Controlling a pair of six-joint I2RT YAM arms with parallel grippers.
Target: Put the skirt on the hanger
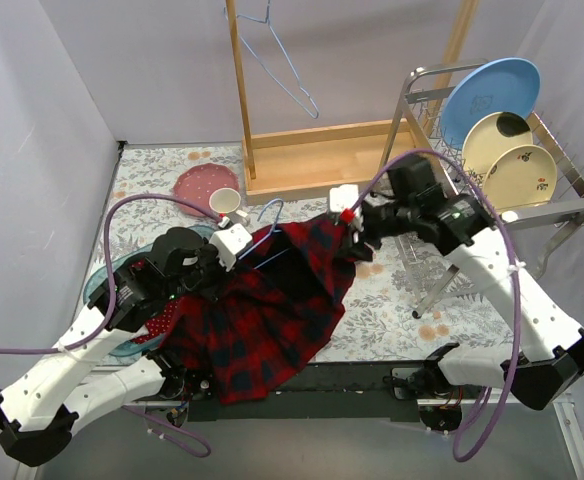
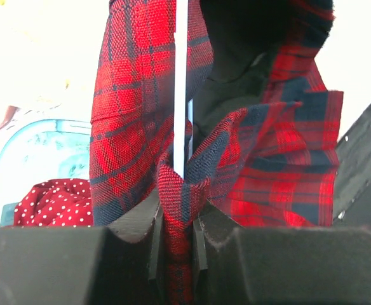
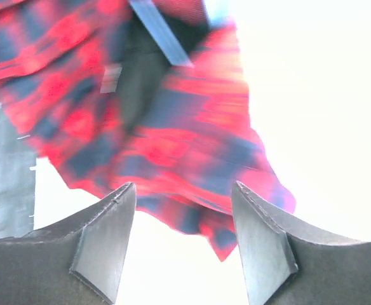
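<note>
Left gripper [image 2: 179, 244] was seen clamped on fold of plaid skirt [image 2: 125, 127]; hanger [image 2: 181, 76] wire (thin, pale) was seen standing just above pinched fold. Right gripper [image 3: 184, 197] fingers were held apart, nothing gripped; skirt edge was seen just beyond fingertips, blurred.

Robot lab test cell, plain grey walls [image 1: 32, 120], floral-cloth table [image 1: 392, 305], dish rack [image 1: 570, 207], wooden garment stand [image 1: 312, 165]

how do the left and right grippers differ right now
The left gripper is shut, pinching a fold of the plaid skirt; the right gripper stands open, gripping nothing. The left is at the skirt's left side, the right at its right corner. Both face the skirt.
</note>
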